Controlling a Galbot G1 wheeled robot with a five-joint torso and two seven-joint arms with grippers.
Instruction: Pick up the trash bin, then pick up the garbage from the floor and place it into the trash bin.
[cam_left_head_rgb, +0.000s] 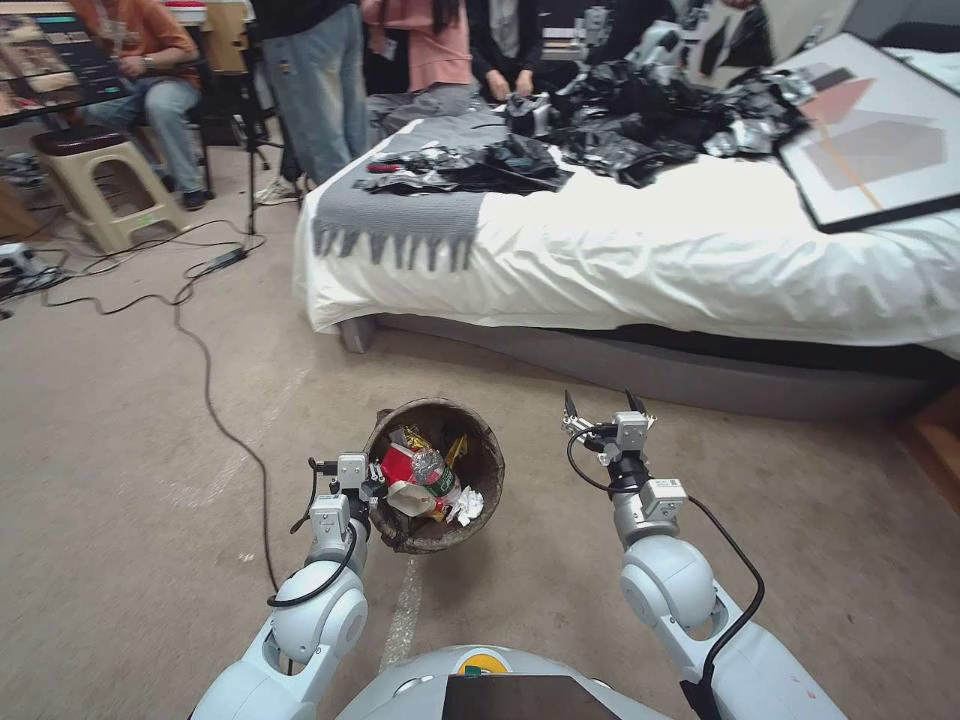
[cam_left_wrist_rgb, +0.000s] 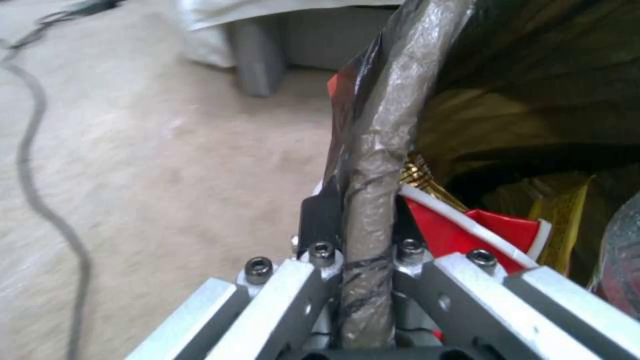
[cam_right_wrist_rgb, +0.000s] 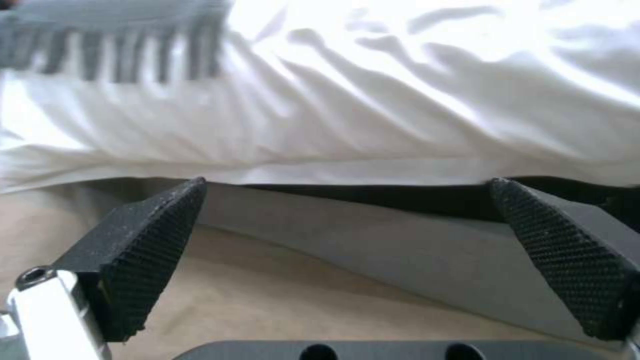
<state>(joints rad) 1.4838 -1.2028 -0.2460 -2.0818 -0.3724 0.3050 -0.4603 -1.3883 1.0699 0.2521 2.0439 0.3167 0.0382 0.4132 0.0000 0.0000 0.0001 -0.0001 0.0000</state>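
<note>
L gripper (cam_left_head_rgb: 372, 492) lower centre of head view, clamped on rim of trash bin (cam_left_head_rgb: 485, 448). Bin holds garbage (cam_left_head_rgb: 425, 480): red-white wrappers, bottle, tissue. R gripper (cam_left_head_rgb: 605, 408) right of bin, fingers spread wide, empty, pointing toward bed (cam_left_head_rgb: 640, 250).

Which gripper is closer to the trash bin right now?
Left. The left gripper is clamped on the trash bin rim; the right gripper hangs open beside it, apart.
</note>
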